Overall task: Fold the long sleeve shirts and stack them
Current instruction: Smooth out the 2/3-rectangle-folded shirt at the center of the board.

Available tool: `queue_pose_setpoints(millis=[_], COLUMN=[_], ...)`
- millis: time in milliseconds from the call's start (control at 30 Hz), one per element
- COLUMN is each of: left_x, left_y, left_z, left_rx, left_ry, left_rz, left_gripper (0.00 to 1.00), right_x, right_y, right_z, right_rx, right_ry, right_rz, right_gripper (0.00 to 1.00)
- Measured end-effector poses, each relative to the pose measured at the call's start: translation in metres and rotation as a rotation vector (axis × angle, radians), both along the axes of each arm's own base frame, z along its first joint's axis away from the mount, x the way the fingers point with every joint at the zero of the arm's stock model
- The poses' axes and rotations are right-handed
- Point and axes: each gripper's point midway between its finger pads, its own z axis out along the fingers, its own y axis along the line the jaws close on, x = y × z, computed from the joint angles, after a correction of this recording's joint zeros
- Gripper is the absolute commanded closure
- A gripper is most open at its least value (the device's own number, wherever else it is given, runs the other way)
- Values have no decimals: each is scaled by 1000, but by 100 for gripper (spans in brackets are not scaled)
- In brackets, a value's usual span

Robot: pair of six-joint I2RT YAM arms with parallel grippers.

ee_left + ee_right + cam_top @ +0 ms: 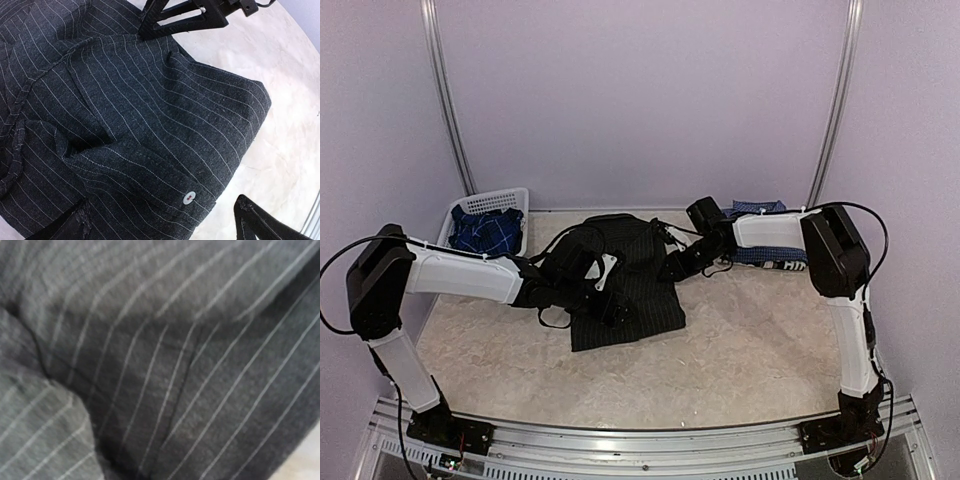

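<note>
A black shirt with thin pale pinstripes (642, 298) lies on the pale, marbled worktop (750, 340), roughly in the middle between the two robot arms. It is partly folded into a rough rectangle. Its long axis runs from the back of the worktop toward the near edge, leaning slightly to the right as it comes nearer. The far end is bunched and rumpled, and the near end is a flatter, straight edge. Up close, the cloth shows seams, soft creases and one small pale button (188, 198) near a folded edge. The left gripper (617, 290) hangs over the shirt's left side with its jaws spread wide, one finger (185, 17) over the cloth and not pinching it. The right gripper (672, 265) is at the shirt's right edge. Its own camera shows only striped cloth, so I cannot tell whether it is open or gripping. There are three shirts in all. A darker blue plaid shirt (485, 232) sits crumpled inside the one white lattice basket (515, 200) at the back left. A blue-and-white checked shirt (752, 209) lies at the back right, partly hidden behind the right arm.
</note>
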Motion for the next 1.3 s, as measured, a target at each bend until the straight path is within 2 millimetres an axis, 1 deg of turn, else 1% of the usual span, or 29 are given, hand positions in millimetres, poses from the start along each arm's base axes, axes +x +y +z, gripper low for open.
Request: queue_pose_setpoints(millis=[167, 267, 367, 433, 633, 767, 900, 1133, 1300], left_x=[0, 0, 0, 0, 1, 4, 5, 9, 11], left_y=[0, 0, 0, 0, 2, 6, 12, 19, 21], left_z=[0, 0, 0, -1, -9, -10, -8, 7, 8], left_rx=[3, 3, 4, 5, 25, 43, 53, 49, 57], left_ry=[-3, -4, -3, -3, 5, -9, -25, -72, -83], left_rz=[-2, -2, -1, -1, 6, 27, 45, 77, 90], left_gripper=[7, 7, 7, 7, 7, 6, 6, 6, 6], right_x=[-6, -9, -11, -13, -14, -12, -2, 16, 28], right_y=[0, 1, 3, 4, 4, 4, 6, 7, 10], right_z=[-15, -17, -16, -16, -16, -11, 2, 26, 48], right_rx=[-11, -8, 0, 5, 9, -1, -9, -38, -42], right_ry=[29, 38, 40, 43, 49, 45, 5, -85, -161], right_rz=[29, 41, 54, 61, 69, 65, 60, 68, 85], right_gripper=[70, 77, 88, 100, 100, 100, 100, 100, 100])
